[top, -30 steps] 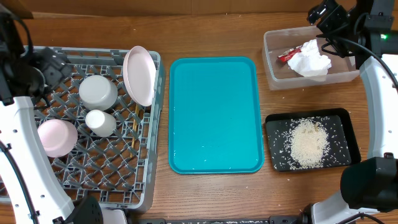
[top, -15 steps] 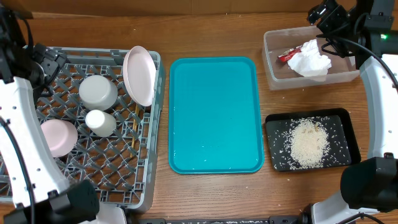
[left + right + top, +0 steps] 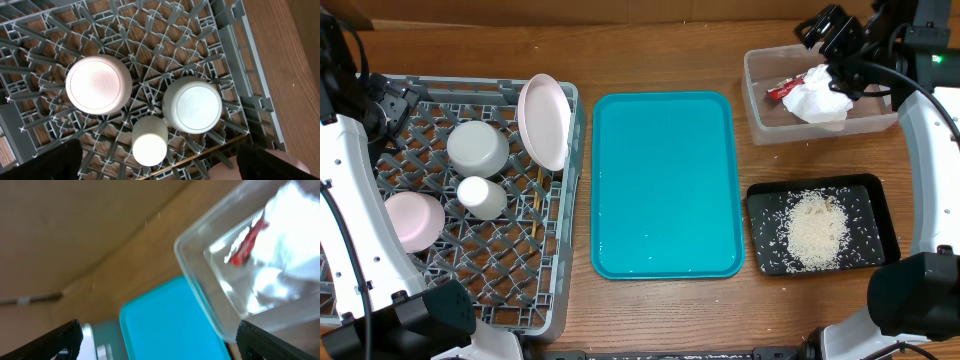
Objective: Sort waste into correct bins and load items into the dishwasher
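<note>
Left gripper [image 3: 392, 100]: jaws wide, holding nothing; it hangs over the far-left corner of the rack [image 3: 490, 275].
Dishes: grey bowl [image 3: 478, 148], pink bowl [image 3: 412, 220] and cup [image 3: 481, 197] sit below it, mouths down, likely to drain. To its right, the plate [image 3: 544, 120] stands on edge with the chopsticks [image 3: 535, 195] beside it.
Right gripper [image 3: 825, 30]: jaws wide, empty, over the far edge of the tub [image 3: 760, 115].
Waste: napkin [image 3: 817, 100] and wrapper [image 3: 782, 90] lie in the tub just under it. The rice [image 3: 815, 230] is in the black tray [image 3: 885, 225], nearer the robot, so food is kept apart from dry rubbish.
Teal tray [image 3: 665, 180]: between the arms, bare; sorting looks finished.
</note>
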Controlling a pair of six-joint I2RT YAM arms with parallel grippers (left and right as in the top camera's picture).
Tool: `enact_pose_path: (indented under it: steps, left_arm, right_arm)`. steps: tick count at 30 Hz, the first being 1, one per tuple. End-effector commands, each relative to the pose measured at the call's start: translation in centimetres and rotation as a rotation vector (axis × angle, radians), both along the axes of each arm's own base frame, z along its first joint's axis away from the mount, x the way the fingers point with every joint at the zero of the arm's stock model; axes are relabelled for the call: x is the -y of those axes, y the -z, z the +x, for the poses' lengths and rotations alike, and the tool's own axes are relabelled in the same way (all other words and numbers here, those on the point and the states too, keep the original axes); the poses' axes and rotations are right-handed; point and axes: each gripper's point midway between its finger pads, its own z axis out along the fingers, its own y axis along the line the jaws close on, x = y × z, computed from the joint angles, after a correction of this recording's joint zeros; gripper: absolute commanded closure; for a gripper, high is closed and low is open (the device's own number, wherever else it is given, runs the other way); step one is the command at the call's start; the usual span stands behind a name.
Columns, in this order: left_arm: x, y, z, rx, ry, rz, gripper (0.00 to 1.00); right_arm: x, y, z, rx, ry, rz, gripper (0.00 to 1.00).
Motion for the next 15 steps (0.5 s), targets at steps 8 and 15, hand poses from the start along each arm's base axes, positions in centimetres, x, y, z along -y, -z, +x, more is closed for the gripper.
enact_pose_path:
  steps: [8, 15]
  left_arm:
    - [-0.4, -0.3, 0.0, 0.007, -0.029, 0.011, 0.0]
    - [-0.4, -0.3, 0.0, 0.007, -0.029, 0.011, 0.0]
  right_arm:
    - [1.5, -4.3, -6.0, 0.015, 0.021, -0.166, 0.0]
    - [0.9, -6.1, -11.5, -0.027, 0.021, -0.198, 0.0]
